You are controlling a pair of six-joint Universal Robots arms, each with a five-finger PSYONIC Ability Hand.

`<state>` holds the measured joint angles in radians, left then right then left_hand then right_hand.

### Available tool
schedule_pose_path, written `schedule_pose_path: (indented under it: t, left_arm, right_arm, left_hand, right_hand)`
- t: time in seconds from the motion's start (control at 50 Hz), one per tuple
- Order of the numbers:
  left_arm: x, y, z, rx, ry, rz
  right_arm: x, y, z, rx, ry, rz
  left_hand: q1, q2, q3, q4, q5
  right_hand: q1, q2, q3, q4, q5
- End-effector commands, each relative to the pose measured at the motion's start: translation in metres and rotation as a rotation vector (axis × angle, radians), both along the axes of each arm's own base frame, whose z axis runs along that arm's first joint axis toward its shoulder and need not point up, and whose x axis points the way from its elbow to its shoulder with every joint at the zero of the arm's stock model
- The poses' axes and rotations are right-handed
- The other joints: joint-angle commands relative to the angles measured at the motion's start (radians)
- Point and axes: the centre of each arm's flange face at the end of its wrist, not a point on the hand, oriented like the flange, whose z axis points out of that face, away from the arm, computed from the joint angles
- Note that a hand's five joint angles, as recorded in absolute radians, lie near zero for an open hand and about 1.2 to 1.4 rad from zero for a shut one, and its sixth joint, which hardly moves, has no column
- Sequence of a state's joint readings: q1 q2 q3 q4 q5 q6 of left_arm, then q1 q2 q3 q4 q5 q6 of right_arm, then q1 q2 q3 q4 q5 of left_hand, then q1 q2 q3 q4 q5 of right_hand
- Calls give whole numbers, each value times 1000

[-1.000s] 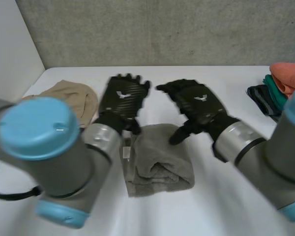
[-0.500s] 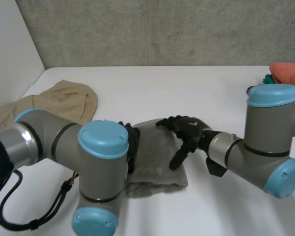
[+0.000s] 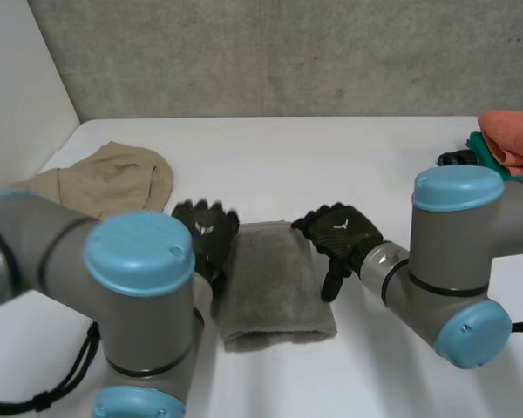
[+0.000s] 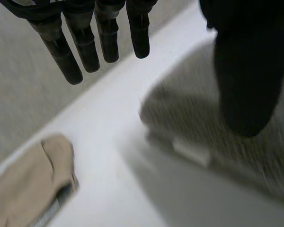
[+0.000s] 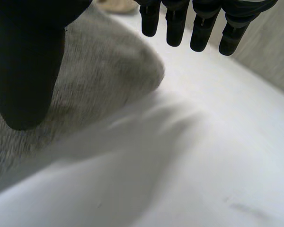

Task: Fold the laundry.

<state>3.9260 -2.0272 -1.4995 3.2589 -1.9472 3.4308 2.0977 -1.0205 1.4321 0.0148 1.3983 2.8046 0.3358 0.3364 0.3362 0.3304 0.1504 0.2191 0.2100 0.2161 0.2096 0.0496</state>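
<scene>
Head view: half a second ago both my hands lay on the towel and pressed it flat. Now they have come off it. My left hand [image 3: 206, 228] sits by the towel's [image 3: 270, 283] far left corner, and my right hand [image 3: 342, 233] sits by its right edge. I cannot tell if a thumb is touching the cloth.

In my wrist views the fingers [image 4: 61, 52] of my left hand are straight and apart and hold nothing. My right hand is the same way, with nothing in it. Each thumb hangs over the grey cloth.

I think this means the fold is done and I have let go. The next job may be to set this towel aside and fetch another piece.

The towel lies in the middle of the tabletop [image 3: 331, 157], on the near side, between my two hands. It is grey and fuzzy. It is folded into a small, neat block, and the top looks smooth. A little white tag [image 4: 191, 150] sticks out on its left side. A tan cloth [image 3: 113, 178] waits at the far left, and a pile [image 3: 506, 139] of bright clothes waits at the far right.
</scene>
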Motion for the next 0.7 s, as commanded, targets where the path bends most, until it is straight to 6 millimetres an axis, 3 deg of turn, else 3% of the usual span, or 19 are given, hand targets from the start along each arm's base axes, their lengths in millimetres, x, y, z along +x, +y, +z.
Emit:
schedule_pose_path:
  t: [0.02,0.08,0.18,0.26,0.42,0.7]
  left_arm:
    - [-6,10,57,-85,134,-174]
    - [-2,3,72,-107,168,-212]
    - [8,-11,75,-84,173,-246]
    - [8,-11,72,-40,170,-292]
    - [7,-13,64,-5,170,-298]
    - [5,-15,56,21,171,-294]
  right_arm:
    - [-2,33,44,-183,-111,50]
    - [-6,53,41,-204,-124,78]
    - [-6,94,6,-163,-90,157]
    - [-6,103,-12,-163,-90,174]
    - [2,90,-41,-195,-77,175]
    - [19,67,-58,-260,-83,177]
  left_hand:
    - [-19,-20,-20,-14,-9]
    - [-25,-26,-26,-20,-15]
    - [-25,-26,-26,-20,-15]
    - [-22,-23,-23,-17,-12]
    - [-20,-20,-20,-14,-9]
    - [-20,-20,-20,-14,-9]
  right_hand:
    - [-45,-35,-42,-35,-50]
    - [-45,-35,-42,-35,-50]
    - [-45,-35,-42,-35,-50]
    - [-45,-35,-42,-35,-50]
    - [48,57,51,57,42]
    - [218,227,221,228,213]
